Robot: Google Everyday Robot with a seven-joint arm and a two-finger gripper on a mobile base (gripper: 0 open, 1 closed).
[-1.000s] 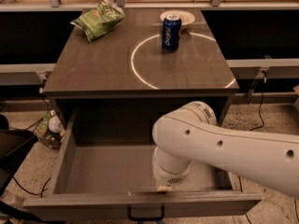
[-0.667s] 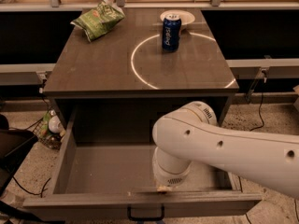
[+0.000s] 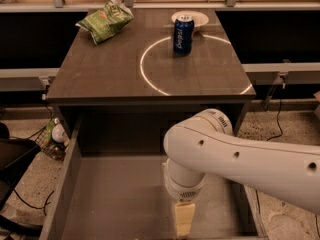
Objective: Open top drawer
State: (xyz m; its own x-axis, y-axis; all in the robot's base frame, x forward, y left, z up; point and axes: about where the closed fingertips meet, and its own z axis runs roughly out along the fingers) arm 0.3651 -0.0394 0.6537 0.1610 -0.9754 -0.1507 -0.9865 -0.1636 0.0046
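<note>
Top drawer (image 3: pixel 117 199): plain matte grey box, standing open. Cream blocky gripper (image 3: pixel 183 220) low inside, near its front; fully open, can't tell its hold.

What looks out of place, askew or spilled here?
Nothing stands out. The top drawer sits pulled out and square, no spill in it, with the gripper low over its front. On the cabinet top the can stands upright before a plate; the chip bag lies back left.
</note>
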